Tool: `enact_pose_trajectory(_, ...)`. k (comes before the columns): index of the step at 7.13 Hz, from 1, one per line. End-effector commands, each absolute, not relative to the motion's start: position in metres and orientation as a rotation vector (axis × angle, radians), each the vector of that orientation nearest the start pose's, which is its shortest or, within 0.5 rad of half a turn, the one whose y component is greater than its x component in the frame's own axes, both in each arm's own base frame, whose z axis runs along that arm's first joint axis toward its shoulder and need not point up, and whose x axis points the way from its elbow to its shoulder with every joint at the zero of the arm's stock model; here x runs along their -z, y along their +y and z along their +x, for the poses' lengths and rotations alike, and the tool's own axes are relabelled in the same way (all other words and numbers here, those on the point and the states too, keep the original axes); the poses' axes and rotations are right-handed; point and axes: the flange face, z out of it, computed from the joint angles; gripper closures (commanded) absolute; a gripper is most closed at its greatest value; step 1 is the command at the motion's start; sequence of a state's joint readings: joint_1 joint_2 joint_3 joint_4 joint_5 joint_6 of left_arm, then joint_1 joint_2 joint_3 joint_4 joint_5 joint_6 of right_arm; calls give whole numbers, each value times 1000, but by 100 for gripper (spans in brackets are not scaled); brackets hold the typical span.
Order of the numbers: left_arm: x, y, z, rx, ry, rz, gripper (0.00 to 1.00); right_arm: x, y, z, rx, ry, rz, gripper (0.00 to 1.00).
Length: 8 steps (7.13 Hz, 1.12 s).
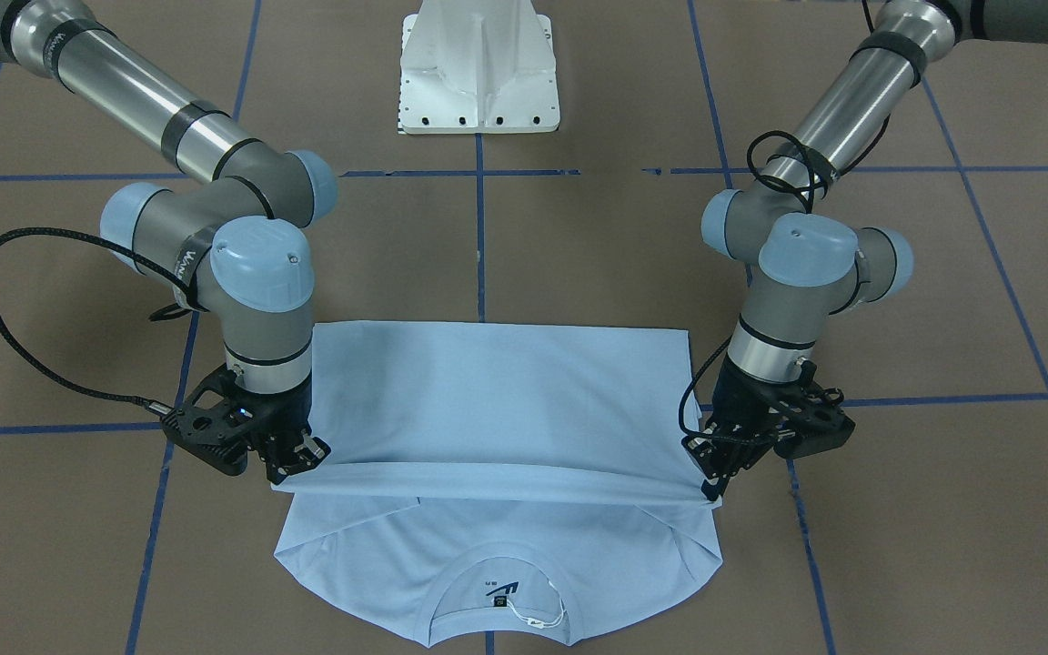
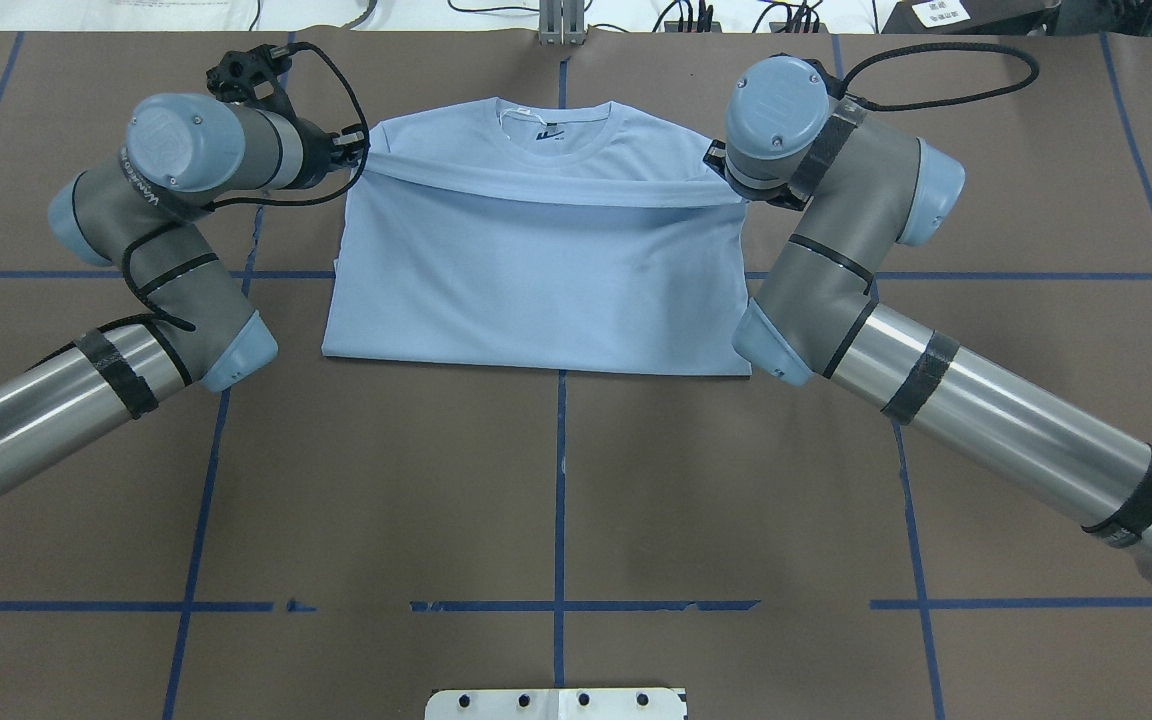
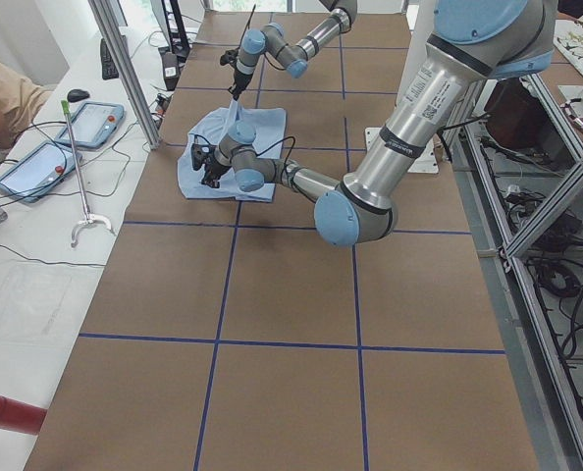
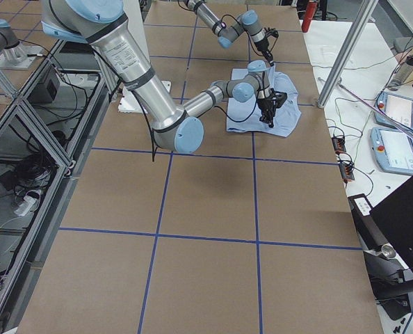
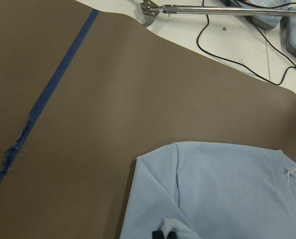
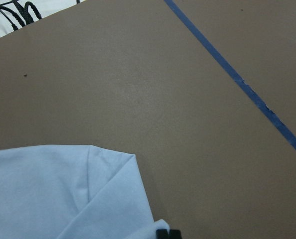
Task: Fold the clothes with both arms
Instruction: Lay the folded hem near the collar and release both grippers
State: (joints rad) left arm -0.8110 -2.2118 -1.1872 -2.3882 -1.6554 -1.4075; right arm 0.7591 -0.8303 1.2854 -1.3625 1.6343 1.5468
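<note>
Here, the left gripper (image 2: 354, 158) sits clenched on one end of the T-shirt's (image 2: 536, 270) lifted hem, far out from the white pedestal base (image 2: 556, 703) and off to its left. The light blue shirt lies on the brown table (image 2: 556, 480) straight out from the base, its lower half doubled over toward the collar (image 2: 561, 128), which is at the edge farthest from the base. The right gripper (image 1: 298, 466) pinches the hem's other end, equally far from the base and off to its right, with the fold edge stretched between the two.
</note>
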Motion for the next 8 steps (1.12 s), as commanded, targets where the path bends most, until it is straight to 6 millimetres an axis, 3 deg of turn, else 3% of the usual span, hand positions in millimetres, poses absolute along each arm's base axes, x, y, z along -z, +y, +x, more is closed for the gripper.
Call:
enact_pose_trajectory(1, -360, -649, 439, 546, 992, 452, 100, -318, -647, -485, -690, -662, 212, 100)
enact_pose_trajectory(2, -360, -650, 438, 547, 993, 454, 100, -319, -653, -482, -689, -655, 214, 100)
enact_pose_trajectory(3, -359, -651, 438, 549, 993, 455, 100, -312, -668, -465, -678, -657, 232, 100)
enact_pose_trajectory(4, -359, -653, 436, 552, 991, 455, 100, -320, -671, -468, -672, -640, 225, 100)
enact_pose_trajectory(5, -359, -653, 436, 552, 991, 455, 100, -308, -679, -476, -672, -640, 223, 100)
enact_pose_trajectory(8, -359, -653, 436, 554, 991, 456, 100, -312, -679, -482, -663, -629, 217, 100)
